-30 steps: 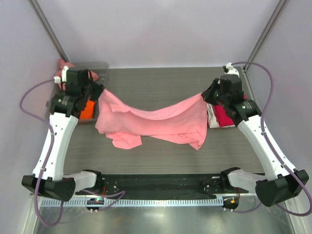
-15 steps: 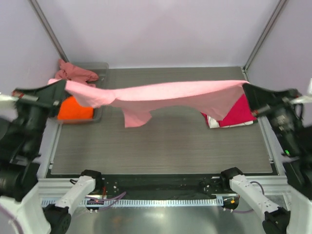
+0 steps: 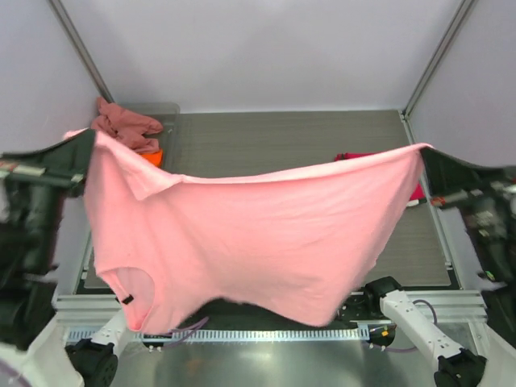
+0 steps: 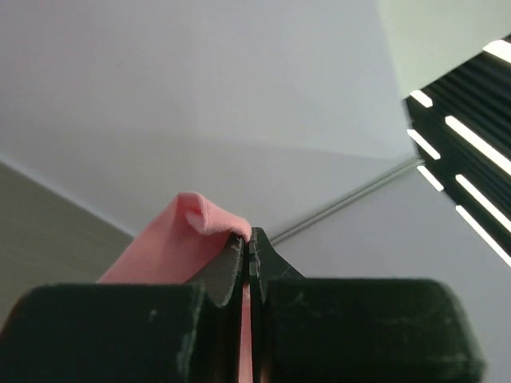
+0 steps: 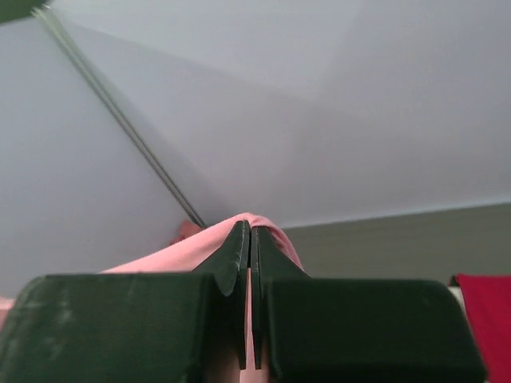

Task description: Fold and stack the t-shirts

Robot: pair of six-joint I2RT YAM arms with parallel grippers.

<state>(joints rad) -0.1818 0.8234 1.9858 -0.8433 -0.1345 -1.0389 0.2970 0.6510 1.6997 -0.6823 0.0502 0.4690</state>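
Observation:
A light pink t-shirt [image 3: 258,234] hangs spread wide in the air, high above the table, and fills the middle of the top view. My left gripper [image 3: 87,139] is shut on its upper left corner and my right gripper [image 3: 427,150] is shut on its upper right corner. In the left wrist view pink cloth [image 4: 172,247] is pinched in the gripper [image 4: 249,235]. The right wrist view shows the same, with cloth [image 5: 176,254] draped over the gripper [image 5: 251,230]. The neck opening [image 3: 133,290] hangs at the lower left. The hanging shirt hides most of the table.
A dusty rose t-shirt [image 3: 125,122] lies over the grey tray [image 3: 168,110] at the back left, with an orange t-shirt [image 3: 154,156] peeking out below it. A crimson red t-shirt [image 3: 417,192] lies at the right side, also seen at the right wrist view's edge [image 5: 483,311].
Both arms have lifted and pulled apart, taking the pink t-shirt from a slack drape held low above the table to a raised, stretched sheet close to the camera.

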